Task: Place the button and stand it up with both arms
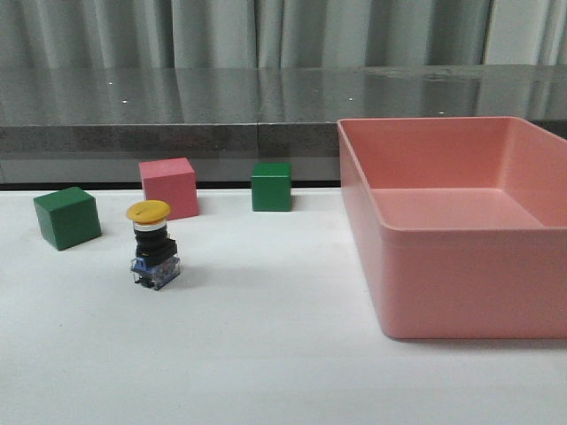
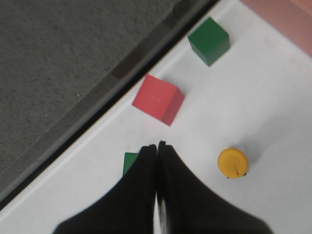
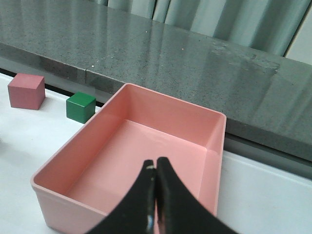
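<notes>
Standing upright, the button (image 1: 153,245) (yellow cap up) beside cubes (image 1: 167,188).

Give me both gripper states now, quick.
Left gripper: closed, holding nothing, above the table near the button.
Right gripper: closed, holding nothing, above the pink bin.

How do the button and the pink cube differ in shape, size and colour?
The button is taller and narrower than the pink cube. The button has a round yellow cap on a black body; the pink cube is one plain block. The button stands nearer the camera. Both rest upright on the white table.
</notes>
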Controlling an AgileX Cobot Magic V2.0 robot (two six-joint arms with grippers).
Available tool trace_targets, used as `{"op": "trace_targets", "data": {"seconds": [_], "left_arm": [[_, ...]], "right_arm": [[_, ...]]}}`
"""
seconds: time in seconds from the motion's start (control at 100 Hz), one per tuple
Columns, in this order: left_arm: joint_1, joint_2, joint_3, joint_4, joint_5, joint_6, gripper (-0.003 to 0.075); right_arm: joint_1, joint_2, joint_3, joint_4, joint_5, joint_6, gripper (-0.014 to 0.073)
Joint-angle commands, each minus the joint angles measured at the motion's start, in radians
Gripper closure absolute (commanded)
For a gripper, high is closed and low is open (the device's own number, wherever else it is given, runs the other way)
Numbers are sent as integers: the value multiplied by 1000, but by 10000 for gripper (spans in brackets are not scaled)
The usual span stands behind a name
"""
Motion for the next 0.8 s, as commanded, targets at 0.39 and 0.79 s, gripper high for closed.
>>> {"op": "trace_targets", "data": {"seconds": [0.39,0.79], "left_arm": [[47,-733,836,-155,-615,-54,740],[47,-1163,1240,-158,-667,-82,740]], "right_arm": [[-5,7,-26,3,-73,-2,670],[-5,7,-26,3,-73,-2,670]]}}
